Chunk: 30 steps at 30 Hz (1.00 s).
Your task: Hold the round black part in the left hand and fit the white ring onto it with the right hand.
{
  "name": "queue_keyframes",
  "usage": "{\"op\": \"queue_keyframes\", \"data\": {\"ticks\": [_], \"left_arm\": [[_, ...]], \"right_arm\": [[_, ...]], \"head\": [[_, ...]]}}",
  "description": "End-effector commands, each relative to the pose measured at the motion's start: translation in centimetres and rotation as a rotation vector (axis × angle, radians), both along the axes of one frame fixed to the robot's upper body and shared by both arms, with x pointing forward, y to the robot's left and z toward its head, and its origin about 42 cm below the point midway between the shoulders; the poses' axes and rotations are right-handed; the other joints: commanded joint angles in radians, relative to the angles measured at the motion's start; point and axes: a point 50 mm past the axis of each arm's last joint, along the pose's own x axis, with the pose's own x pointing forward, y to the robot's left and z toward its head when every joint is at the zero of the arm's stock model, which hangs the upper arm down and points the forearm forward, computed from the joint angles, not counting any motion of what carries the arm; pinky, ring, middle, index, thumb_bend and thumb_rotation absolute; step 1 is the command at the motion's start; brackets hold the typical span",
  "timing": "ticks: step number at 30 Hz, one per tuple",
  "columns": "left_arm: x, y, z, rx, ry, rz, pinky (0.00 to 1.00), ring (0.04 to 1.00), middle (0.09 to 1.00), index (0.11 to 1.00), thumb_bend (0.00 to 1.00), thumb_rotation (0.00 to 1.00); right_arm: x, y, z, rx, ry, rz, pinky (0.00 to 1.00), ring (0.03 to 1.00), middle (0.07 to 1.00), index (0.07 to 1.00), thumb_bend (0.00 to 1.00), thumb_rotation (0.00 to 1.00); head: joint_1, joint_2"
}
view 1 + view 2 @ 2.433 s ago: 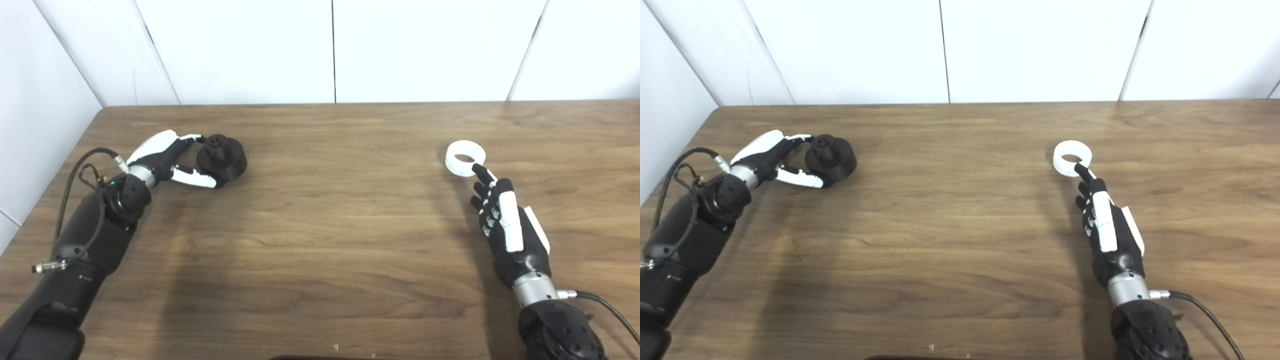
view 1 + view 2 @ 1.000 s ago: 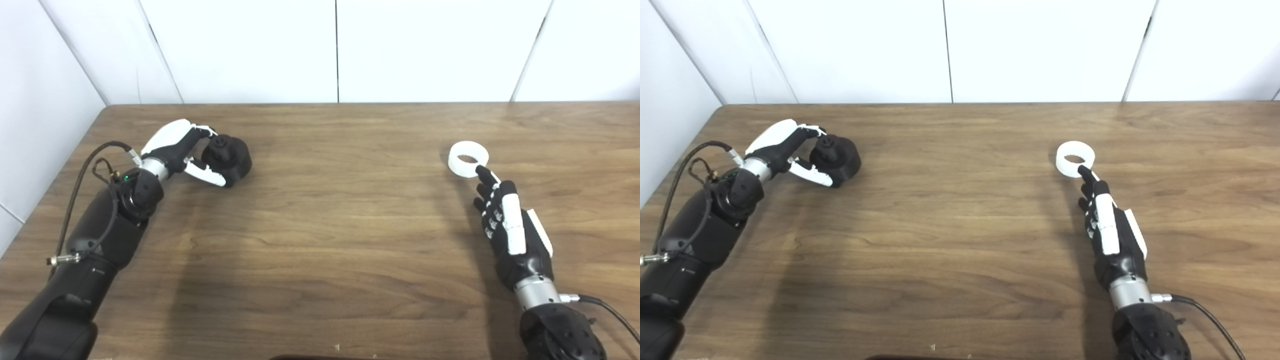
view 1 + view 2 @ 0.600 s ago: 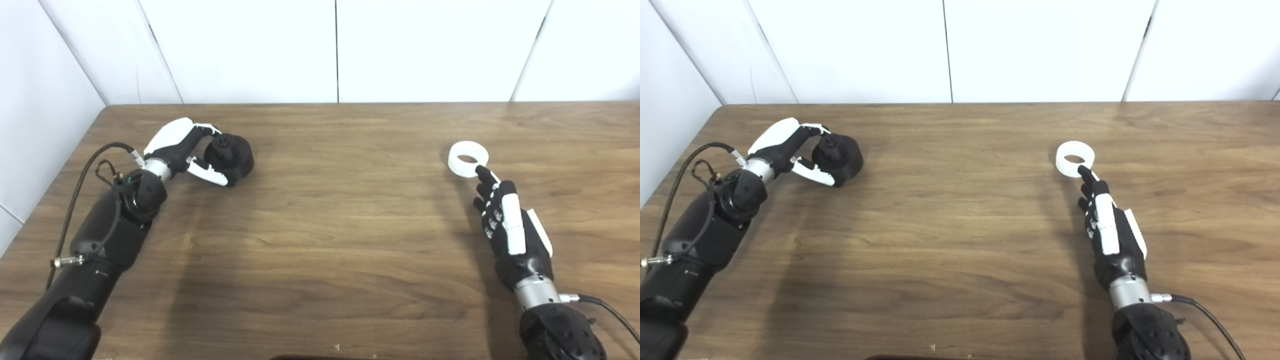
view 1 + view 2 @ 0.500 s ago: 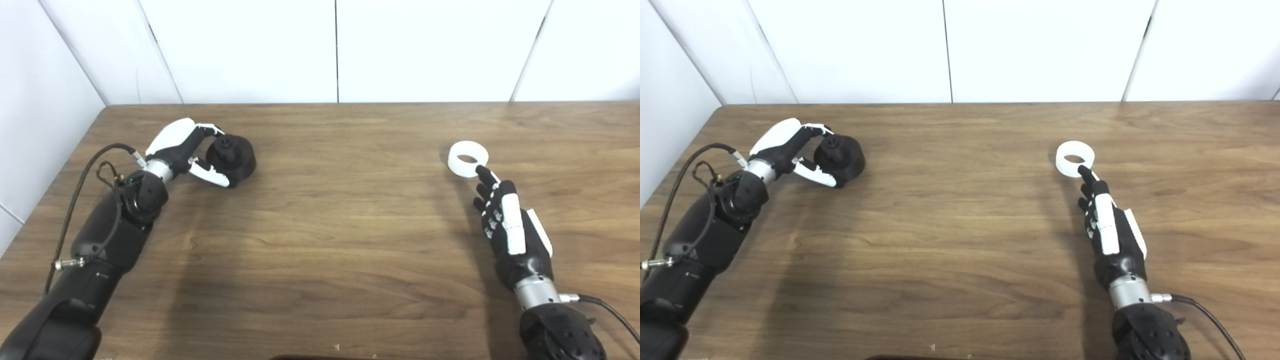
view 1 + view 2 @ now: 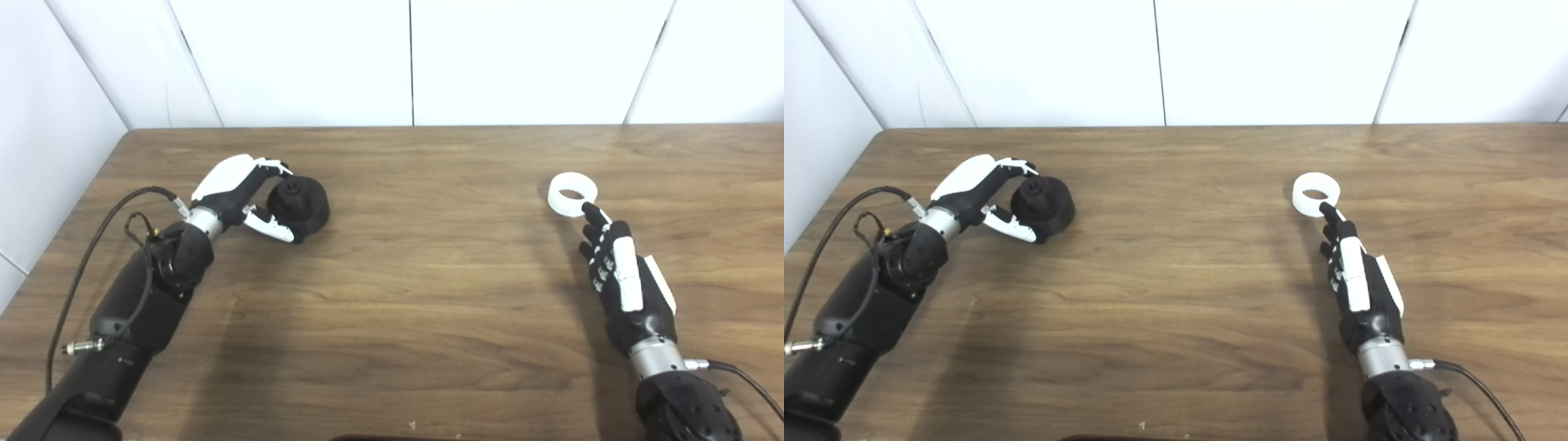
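Note:
The round black part (image 5: 300, 205) has a small knob on top and rests on the wooden table (image 5: 416, 275) at the left. My left hand (image 5: 245, 196) is closed around it, with fingers over its far side and the thumb on its near side. The white ring (image 5: 572, 194) lies flat on the table at the right. My right hand (image 5: 618, 275) hovers above the table just short of the ring with its fingers stretched out and apart, and one fingertip overlaps the ring's near edge in my view. The right hand holds nothing.
White wall panels stand along the table's far edge and left side. A black cable (image 5: 104, 214) loops beside my left forearm, and another cable (image 5: 741, 373) trails from my right wrist.
My left hand has slid to the right and slightly toward me with the black part in its grip. The right hand and the white ring have stayed in place.

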Motion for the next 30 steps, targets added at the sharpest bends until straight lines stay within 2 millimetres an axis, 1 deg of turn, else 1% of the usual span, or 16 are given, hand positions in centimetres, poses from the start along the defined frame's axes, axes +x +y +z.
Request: {"op": "queue_keyframes", "data": {"ticks": [1, 5, 8, 11, 12, 14, 16, 21, 23, 25, 28, 30], "left_arm": [[0.4, -0.6, 2.6, -0.012, -0.067, -0.026, 0.86, 0.961, 0.893, 0.610, 0.80, 0.21], [-0.7, -1.9, 2.7, 0.002, -0.050, -0.083, 0.86, 0.963, 0.899, 0.613, 0.81, 0.21], [-1.1, -2.4, 2.8, 0.005, -0.046, -0.095, 0.85, 0.959, 0.898, 0.605, 0.81, 0.20], [-3.0, -4.7, 2.4, -0.026, -0.046, -0.186, 0.85, 0.954, 0.892, 0.592, 0.82, 0.22], [-3.4, -5.2, 2.4, -0.034, -0.046, -0.204, 0.85, 0.955, 0.892, 0.591, 0.83, 0.23], [-3.7, -5.4, 2.4, -0.038, -0.045, -0.212, 0.86, 0.955, 0.893, 0.590, 0.83, 0.23], [-4.7, -6.6, 2.2, -0.041, -0.042, -0.252, 0.87, 0.958, 0.896, 0.593, 0.83, 0.27], [-6.9, -9.1, 1.8, -0.036, -0.050, -0.336, 0.91, 0.965, 0.900, 0.602, 0.83, 0.31], [-7.5, -9.7, 1.7, -0.033, -0.048, -0.361, 0.92, 0.969, 0.903, 0.605, 0.83, 0.31], [-8.2, -10.4, 1.6, -0.028, -0.048, -0.386, 0.96, 0.976, 0.909, 0.611, 0.82, 0.33], [-8.5, -10.6, 1.6, -0.025, -0.049, -0.393, 0.97, 0.978, 0.910, 0.613, 0.82, 0.34], [-9.5, -11.5, 1.4, -0.031, -0.052, -0.415, 0.97, 0.975, 0.906, 0.610, 0.82, 0.33]], "right_arm": [[-0.1, 0.3, 1.3, -0.001, -0.058, 0.006, 1.00, 1.000, 0.993, 0.940, 0.60, 1.00], [-0.1, 0.5, 1.5, -0.007, -0.058, 0.004, 1.00, 1.000, 0.990, 0.941, 0.60, 1.00], [-0.1, 0.5, 1.5, -0.010, -0.058, 0.003, 1.00, 1.000, 0.988, 0.940, 0.59, 1.00], [-0.2, 0.5, 1.6, -0.007, -0.053, 0.006, 1.00, 1.000, 0.988, 0.940, 0.60, 1.00], [-0.2, 0.5, 1.6, -0.008, -0.053, 0.007, 1.00, 1.000, 0.988, 0.941, 0.60, 1.00], [-0.2, 0.5, 1.6, -0.009, -0.053, 0.007, 1.00, 1.000, 0.988, 0.942, 0.60, 1.00], [-0.2, 0.5, 1.7, -0.010, -0.053, 0.011, 1.00, 1.000, 0.991, 0.945, 0.61, 1.00], [-0.2, 0.6, 1.9, -0.011, -0.054, 0.014, 1.00, 1.000, 0.993, 0.948, 0.61, 1.00], [-0.2, 0.6, 1.9, -0.010, -0.052, 0.014, 1.00, 1.000, 0.994, 0.948, 0.61, 1.00], [-0.2, 0.6, 2.0, -0.014, -0.050, 0.016, 1.00, 1.000, 0.994, 0.950, 0.61, 1.00], [-0.2, 0.6, 2.0, -0.015, -0.050, 0.016, 1.00, 1.000, 0.994, 0.951, 0.61, 1.00], [-0.2, 0.6, 2.1, -0.016, -0.049, 0.015, 1.00, 1.000, 0.993, 0.949, 0.61, 1.00]], "head": [[0.000, 0.000], [-0.001, 0.010], [-0.001, 0.010], [-0.006, 0.015], [-0.006, 0.015], [-0.006, 0.015], [-0.008, 0.019], [-0.011, 0.022], [-0.013, 0.025], [-0.013, 0.026], [-0.013, 0.026], [-0.017, 0.030]]}}
